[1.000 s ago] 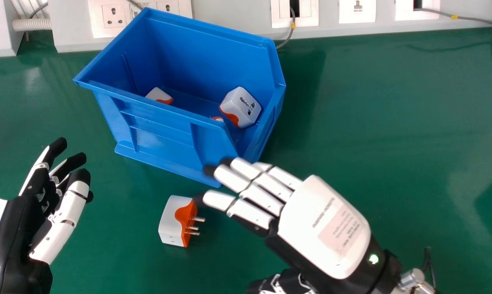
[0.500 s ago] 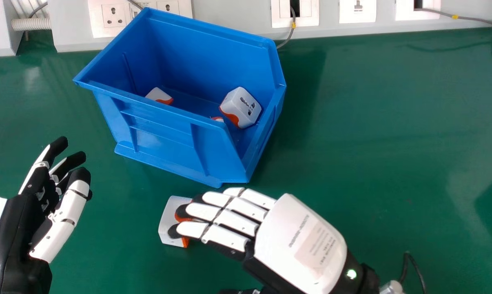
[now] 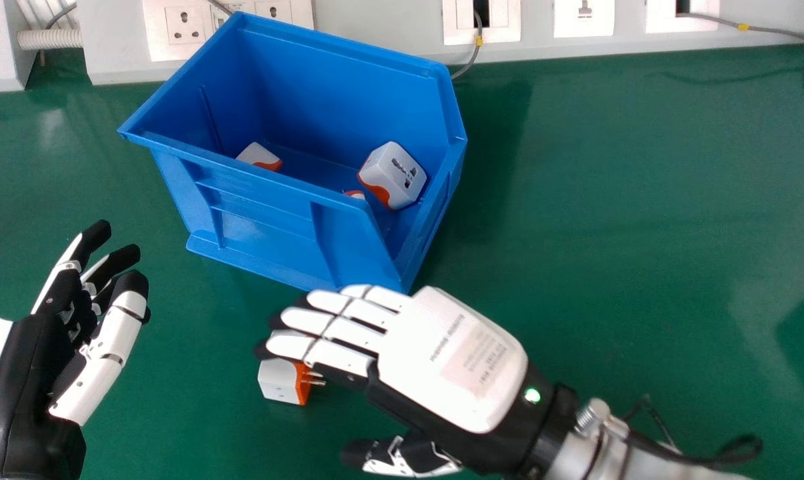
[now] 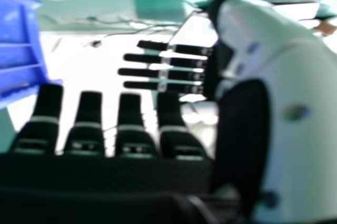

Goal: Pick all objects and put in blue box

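Right hand point(image 3: 452, 360): palm down over the desk point(image 3: 609, 233), fingers nearly straight and side by side, thumb point(image 3: 412, 457) well apart on the side nearer the robot. Nothing held.

At the fingertips: white and orange plug adapter point(image 3: 281, 381), on the desk, partly covered by the nearest finger in the head view. Pins point(image 3: 316, 379) point back towards the hand. Contact between finger and adapter: cannot tell.

Just ahead of the fingers: blue box point(image 3: 269, 227), open side up. Inside it, one adapter point(image 3: 393, 175) farther ahead of the hand, another adapter point(image 3: 261, 156) beyond it to the left, plus a small orange and white piece point(image 3: 355, 194) behind the near wall.

Well off to the right hand's left: left hand point(image 3: 32, 387), idle, fingers loosely extended.

Step, as judged: lining up to grasp what looks like the last loose adapter. The thumb sits short of it, so the hand should shift further left and a little farther from the robot until the white body lies between thumb and fingers. Grip on the smooth sides, keeping off the pins, which could catch or twist the piece. Close evenly; a one-sided push may skid it away. Then lift above the near wall before moving ahead and releasing.
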